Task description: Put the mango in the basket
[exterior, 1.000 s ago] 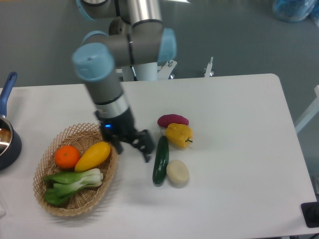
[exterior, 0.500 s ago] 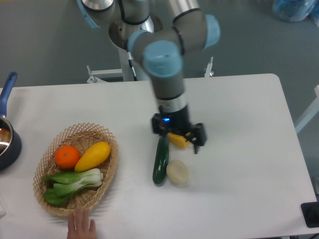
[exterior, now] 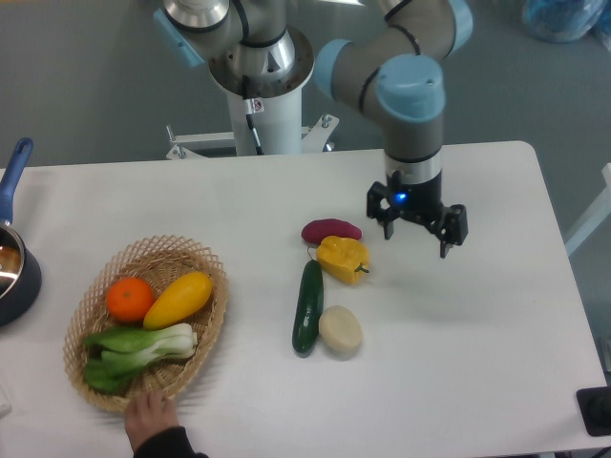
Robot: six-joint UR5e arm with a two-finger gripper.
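Mango placement looks finished, judging by how things lie: the smooth yellow-to-orange oval mango (exterior: 179, 299) rests inside the basket, leaning between the orange and the greens.

Going from largest down: the white rectangular worktop (exterior: 477, 324) carries everything. The grey-and-pale-blue jointed robot arm (exterior: 409, 95) reaches over its right half, well apart from the basket. The oval, light tan woven wicker basket (exterior: 196, 259) sits at the front left. A dark blue pot with a long handle (exterior: 13, 258) shows partly at the left edge. At the basket's near rim, a bare human hand (exterior: 153, 416) touches or nearly touches the wicker.

Inside the basket, leafy green bok choy (exterior: 134, 349) lies below the mango, and a round orange (exterior: 128, 300) sits just beside its lower end. Mid-worktop are a dark green cucumber (exterior: 307, 306), a lumpy yellow bell pepper (exterior: 344, 259), a purple oval sweet potato (exterior: 331, 230) and a pale round potato (exterior: 340, 330).

The black two-finger tool (exterior: 417, 232) hangs right of the pepper, fingers spread apart with nothing between them.

Should the mango need regripping, it appears light, firm and somewhat slick; the likeliest hold is across its narrow middle, where the sides run nearly parallel.
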